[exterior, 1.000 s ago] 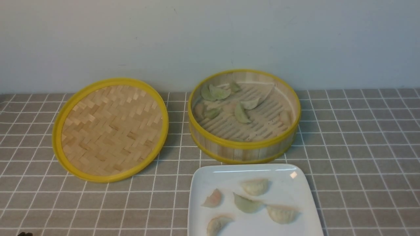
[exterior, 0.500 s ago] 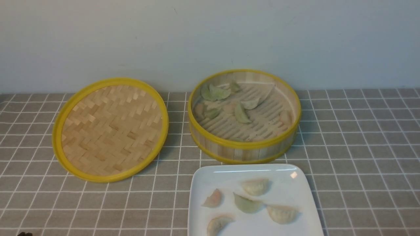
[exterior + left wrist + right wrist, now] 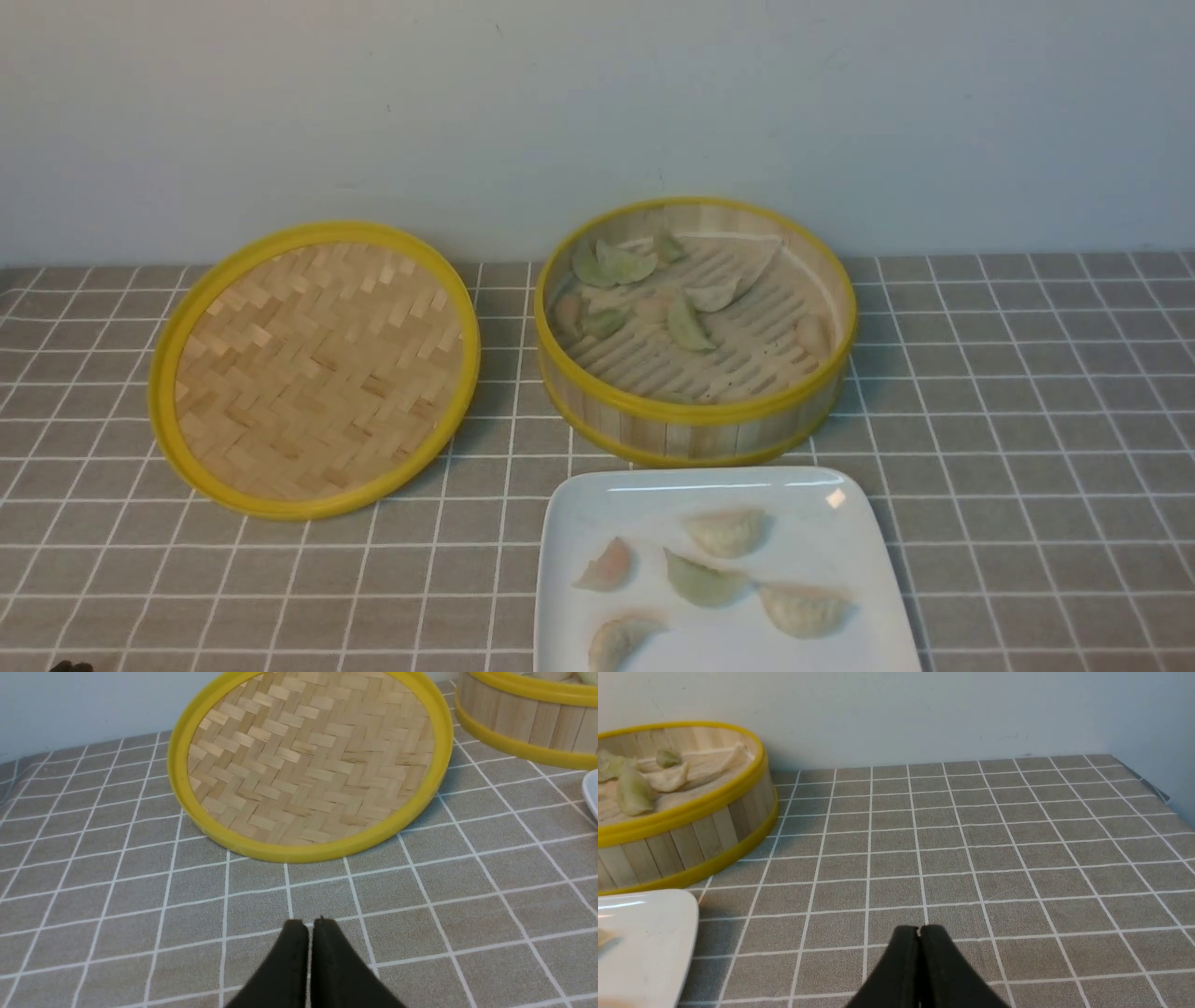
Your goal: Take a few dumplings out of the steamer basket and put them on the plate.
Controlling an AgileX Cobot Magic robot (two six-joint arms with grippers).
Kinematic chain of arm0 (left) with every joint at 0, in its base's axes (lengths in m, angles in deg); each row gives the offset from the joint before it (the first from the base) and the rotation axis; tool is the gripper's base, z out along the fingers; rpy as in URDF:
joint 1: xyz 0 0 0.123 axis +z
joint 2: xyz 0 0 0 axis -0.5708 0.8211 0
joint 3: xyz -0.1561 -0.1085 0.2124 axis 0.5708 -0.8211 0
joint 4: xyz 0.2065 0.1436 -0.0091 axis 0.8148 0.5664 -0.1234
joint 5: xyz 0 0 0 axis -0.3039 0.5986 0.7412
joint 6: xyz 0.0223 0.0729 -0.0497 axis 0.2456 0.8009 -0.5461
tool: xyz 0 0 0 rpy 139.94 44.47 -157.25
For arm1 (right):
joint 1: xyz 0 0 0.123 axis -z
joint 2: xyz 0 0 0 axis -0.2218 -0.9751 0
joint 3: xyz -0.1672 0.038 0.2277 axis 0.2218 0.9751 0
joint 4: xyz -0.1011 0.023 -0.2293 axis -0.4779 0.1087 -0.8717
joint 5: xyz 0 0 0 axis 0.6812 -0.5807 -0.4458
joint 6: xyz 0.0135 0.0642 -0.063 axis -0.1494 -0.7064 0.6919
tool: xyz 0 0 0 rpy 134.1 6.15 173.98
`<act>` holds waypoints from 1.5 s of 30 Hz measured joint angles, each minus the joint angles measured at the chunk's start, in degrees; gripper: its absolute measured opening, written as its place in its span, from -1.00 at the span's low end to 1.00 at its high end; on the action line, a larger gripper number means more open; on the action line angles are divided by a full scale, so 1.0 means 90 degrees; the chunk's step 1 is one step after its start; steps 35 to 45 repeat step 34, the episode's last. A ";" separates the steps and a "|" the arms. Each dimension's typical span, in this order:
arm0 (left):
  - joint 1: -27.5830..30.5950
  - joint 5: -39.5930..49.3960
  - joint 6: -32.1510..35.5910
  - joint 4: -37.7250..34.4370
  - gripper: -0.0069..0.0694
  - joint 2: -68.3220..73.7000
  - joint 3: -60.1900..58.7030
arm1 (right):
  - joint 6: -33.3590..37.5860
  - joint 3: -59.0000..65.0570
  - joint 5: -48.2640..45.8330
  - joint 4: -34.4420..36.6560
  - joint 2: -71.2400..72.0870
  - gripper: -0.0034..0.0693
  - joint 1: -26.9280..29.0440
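Nothing has shifted since a moment ago: basket, lid, plate and every dumpling lie just as they did. Both arms are drawn back low over the near part of the table (image 3: pixel 1027 448). From its wrist camera, the left gripper (image 3: pixel 308 924) has its fingers (image 3: pixel 292 952) pressed together, holding nothing, aimed at the woven lid (image 3: pixel 316 369). Likewise, the right gripper (image 3: pixel 919 929) has its fingers (image 3: pixel 938 956) closed and empty, over bare checked cloth.

Behind the plate (image 3: pixel 579 504), almost touching its far edge, sits the steamer basket (image 3: pixel 695 420), with the lid just beside it on the left. Several dumplings (image 3: pixel 689 327) lie mostly in the basket's left and middle; five dumplings rest on the plate, close together. On the right, the cloth runs open to the table's corner (image 3: pixel 1148 779).
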 joint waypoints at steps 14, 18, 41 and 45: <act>0.0000 0.0000 0.0000 0.0000 -0.83 0.0000 0.0000 | 0.0116 0.0000 0.0000 0.0008 0.0000 -0.94 0.0000; 0.0000 0.0000 0.0000 0.0000 -0.83 0.0000 0.0000 | 0.0146 0.0005 0.0000 0.0008 0.0000 -0.94 0.0000; 0.0000 0.0000 0.0000 -0.0006 -0.83 0.0000 0.0000 | 0.0146 0.0005 0.0000 0.0010 0.0000 -0.94 0.0000; 0.0000 0.0000 0.0000 -0.0006 -0.83 0.0000 0.0000 | 0.0146 0.0005 0.0000 0.0010 0.0000 -0.94 0.0000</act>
